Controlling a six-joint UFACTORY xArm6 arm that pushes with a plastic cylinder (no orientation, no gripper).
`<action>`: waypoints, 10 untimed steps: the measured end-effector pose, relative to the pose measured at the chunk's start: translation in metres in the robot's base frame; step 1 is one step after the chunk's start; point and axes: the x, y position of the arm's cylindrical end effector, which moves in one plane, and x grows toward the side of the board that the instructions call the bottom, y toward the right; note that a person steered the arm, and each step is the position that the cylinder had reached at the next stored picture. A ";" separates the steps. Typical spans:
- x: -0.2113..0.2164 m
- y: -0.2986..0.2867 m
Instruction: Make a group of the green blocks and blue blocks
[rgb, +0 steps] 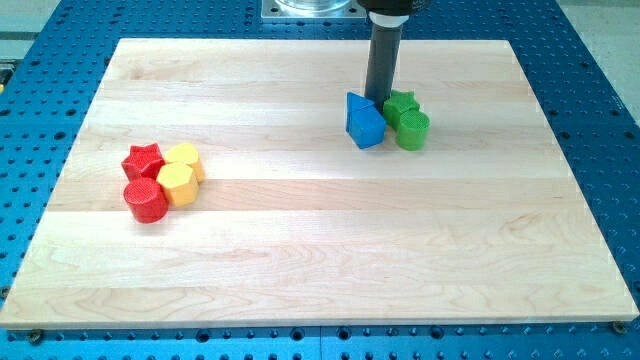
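A blue block (364, 121), wedge-like in shape, sits right of the board's centre toward the view's top. A green star block (401, 103) and a green cylinder (412, 130) sit just to its right, touching each other and close against the blue block. My tip (379, 101) comes down right behind the blue block, between it and the green star, at the top side of the cluster.
At the view's left, a red star (143, 159), a red cylinder (146, 200), and two yellow blocks (185, 160) (177, 184) form a tight cluster on the wooden board (320, 260). A blue perforated table surrounds the board.
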 end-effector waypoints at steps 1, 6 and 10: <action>0.000 0.002; -0.008 0.102; 0.008 0.108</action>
